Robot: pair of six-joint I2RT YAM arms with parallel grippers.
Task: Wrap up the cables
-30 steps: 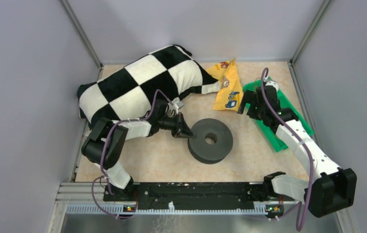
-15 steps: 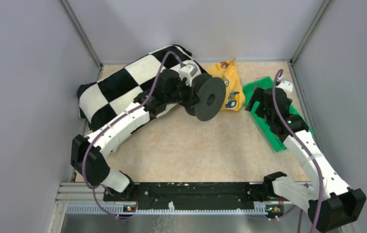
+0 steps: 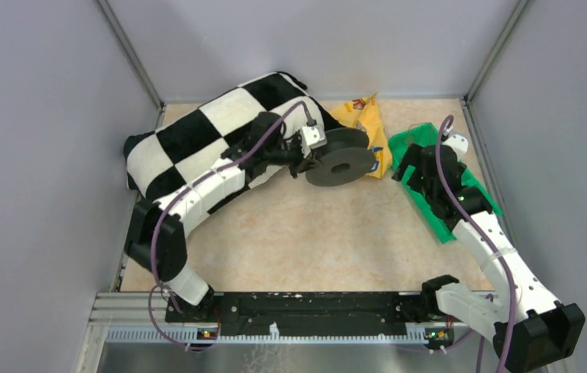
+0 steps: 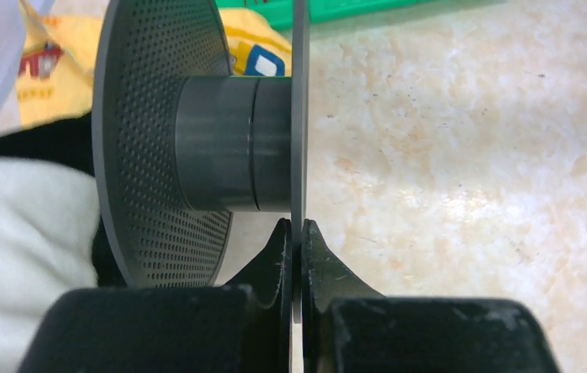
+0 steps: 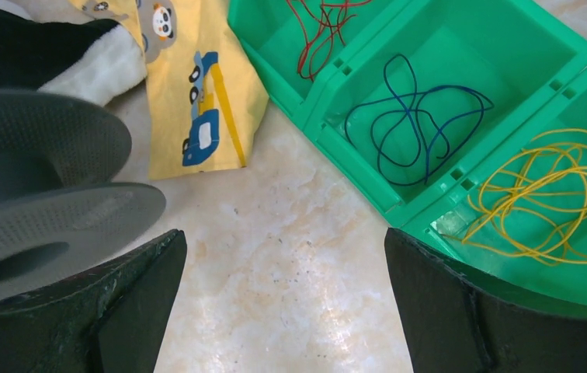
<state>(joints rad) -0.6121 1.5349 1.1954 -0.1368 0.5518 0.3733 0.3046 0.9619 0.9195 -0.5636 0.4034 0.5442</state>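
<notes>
Pinching one thin flange of the dark grey perforated plastic spool (image 4: 197,148) edge-on between the left arm's fingers (image 4: 271,268), clamped tight on the disc and apparently holding it off the pale stone-patterned table (image 4: 469,155), just left of the green plastic compartment tray (image 5: 352,186). Spreading the right arm's fingers (image 5: 119,311) wide with nothing between them, hovering over the table at the tray's left edge. Seeing the cables (image 5: 418,116) lying inside the tray as loose tangles of thin wire, red, blue and yellow, one colour to a compartment. Judging these as very light, limp and springy, likely slipping through a loose pinch and snagging on their own loops; probably best taking one by a free end or a single outer loop, not the whole bundle, and drawing it out gently. Judging the spool as rigid and light, though possibly twisting in an edge grip on so thin a flange.
</notes>
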